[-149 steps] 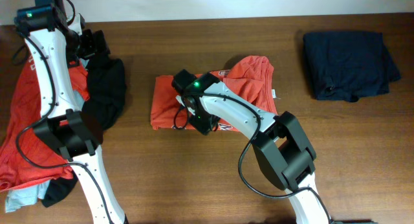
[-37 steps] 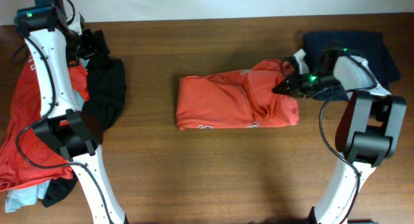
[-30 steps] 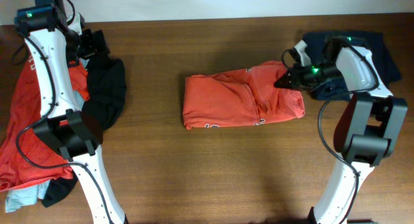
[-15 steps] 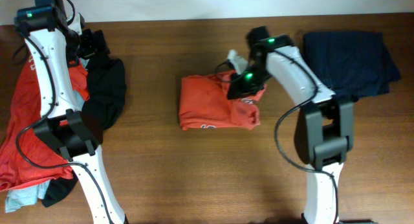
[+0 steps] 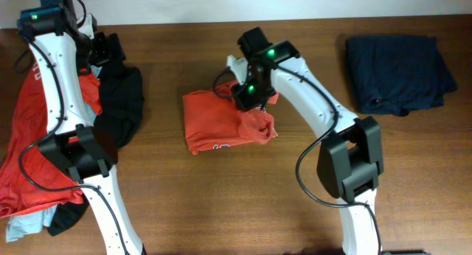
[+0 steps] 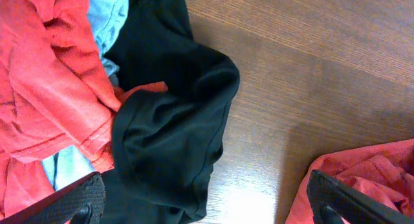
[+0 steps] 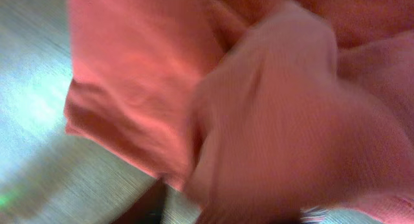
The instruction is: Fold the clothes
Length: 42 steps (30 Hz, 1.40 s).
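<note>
An orange-red T-shirt (image 5: 221, 124) lies bunched and partly folded at the table's middle. My right gripper (image 5: 248, 93) is over its upper right part, opening to let go of a fold of it. In the right wrist view the blurred orange cloth (image 7: 259, 107) fills the frame and hides the fingers. My left gripper (image 5: 109, 49) hangs open and empty above the pile at the far left. The pile holds a black garment (image 6: 168, 120), a second orange-red T-shirt (image 6: 45, 88) and a pale grey-blue one (image 6: 110, 17). The open fingers (image 6: 77, 201) straddle the black garment. A folded dark navy garment (image 5: 398, 71) lies at the back right.
The pile (image 5: 29, 152) runs down the table's left edge, with pale cloth (image 5: 22, 227) at its front. The wooden table (image 5: 221, 203) shows bare between the pile and the middle shirt. The back wall edge runs along the top.
My right gripper has swept left from beside the navy garment, carrying the shirt's right end over onto its left part. The shirt has become shorter and slid left. The left arm has not moved.
</note>
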Each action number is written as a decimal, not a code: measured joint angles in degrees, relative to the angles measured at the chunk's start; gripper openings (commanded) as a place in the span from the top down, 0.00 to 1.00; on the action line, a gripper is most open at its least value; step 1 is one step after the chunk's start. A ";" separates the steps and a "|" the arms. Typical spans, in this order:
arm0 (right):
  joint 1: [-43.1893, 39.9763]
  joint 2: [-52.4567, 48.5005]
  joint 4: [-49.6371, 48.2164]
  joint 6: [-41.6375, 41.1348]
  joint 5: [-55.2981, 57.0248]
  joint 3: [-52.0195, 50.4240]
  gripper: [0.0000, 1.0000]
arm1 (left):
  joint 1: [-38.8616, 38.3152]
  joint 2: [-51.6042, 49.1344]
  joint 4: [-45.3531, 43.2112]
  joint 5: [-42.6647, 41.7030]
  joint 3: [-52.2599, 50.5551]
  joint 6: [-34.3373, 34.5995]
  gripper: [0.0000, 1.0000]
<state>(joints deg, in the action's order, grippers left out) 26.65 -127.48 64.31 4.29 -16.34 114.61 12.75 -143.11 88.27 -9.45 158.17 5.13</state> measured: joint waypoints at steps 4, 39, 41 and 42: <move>3.98 0.00 -0.13 2.56 0.94 0.13 0.21 | -0.50 0.00 -0.76 0.00 0.00 0.00 0.01; -24.02 -0.26 0.87 -5.07 -18.03 -2.67 0.39 | -0.96 0.02 -2.38 0.02 0.00 0.02 0.01; -23.76 -0.26 -3.37 -4.37 -19.87 -6.36 0.40 | -0.96 0.00 -2.34 0.00 0.00 0.00 0.01; -23.71 -0.26 -4.79 -4.22 -20.41 -7.54 0.40 | -0.96 0.00 -2.27 0.02 0.00 0.00 0.01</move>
<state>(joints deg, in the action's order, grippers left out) 2.94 -127.74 59.53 0.08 -36.75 107.07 11.79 -143.11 86.00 -9.43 158.17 5.13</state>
